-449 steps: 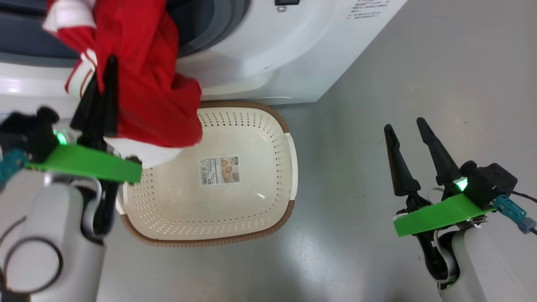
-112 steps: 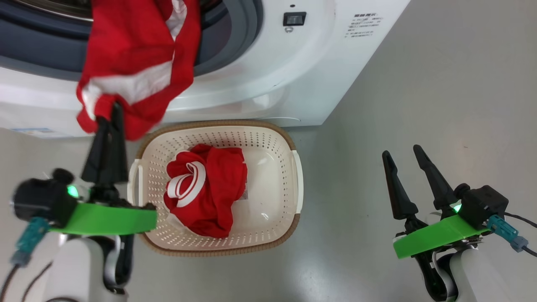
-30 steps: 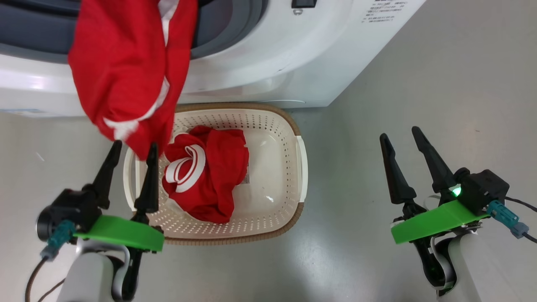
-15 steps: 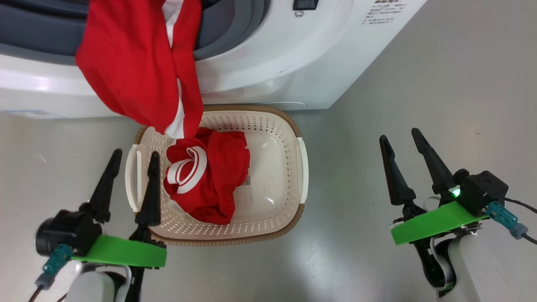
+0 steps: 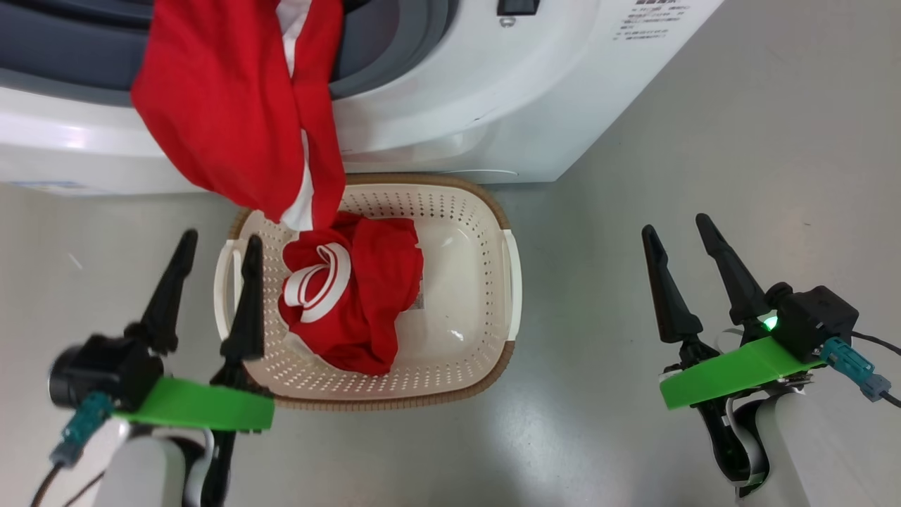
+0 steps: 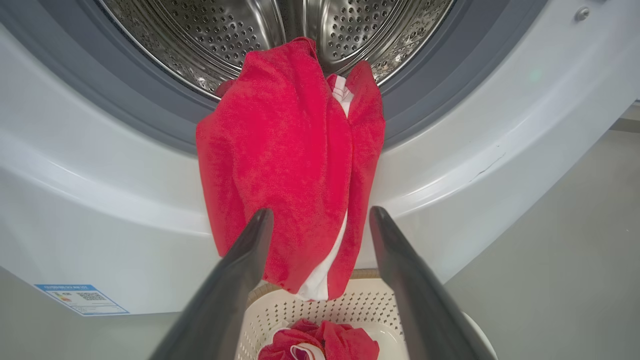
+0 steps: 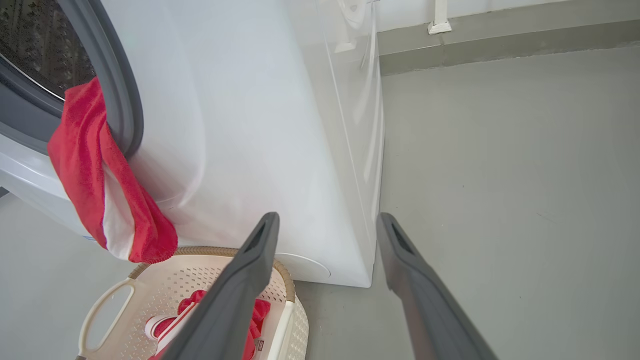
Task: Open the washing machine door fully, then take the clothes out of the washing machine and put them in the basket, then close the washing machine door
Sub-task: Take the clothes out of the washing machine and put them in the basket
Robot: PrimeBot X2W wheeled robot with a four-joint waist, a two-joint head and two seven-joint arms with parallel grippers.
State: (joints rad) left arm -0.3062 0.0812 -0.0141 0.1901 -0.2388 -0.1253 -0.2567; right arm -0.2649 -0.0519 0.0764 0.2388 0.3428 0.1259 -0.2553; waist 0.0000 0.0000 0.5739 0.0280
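1. Head view: the left claw (image 5: pixel 221 237), spread and empty, has released the hanging garment (image 5: pixel 232 105), which dangles from the washing machine (image 5: pixel 493 91) over the basket (image 5: pixel 473 331). A second garment (image 5: pixel 366 296) lies inside the basket.
2. Left wrist view: the hanging garment's top lies on the drum (image 6: pixel 225 30) lip, so a regrasp is probably needed.
3. Right wrist view: the right claw (image 7: pixel 326 216) is spread and idle above the floor (image 7: pixel 500 175).

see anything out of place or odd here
One red garment hangs half out of the washing machine mouth, draped over the gasket and down the white front, its tip above the basket. The open left pincer is clear of it, gripping nothing. A second garment lies in the basket.
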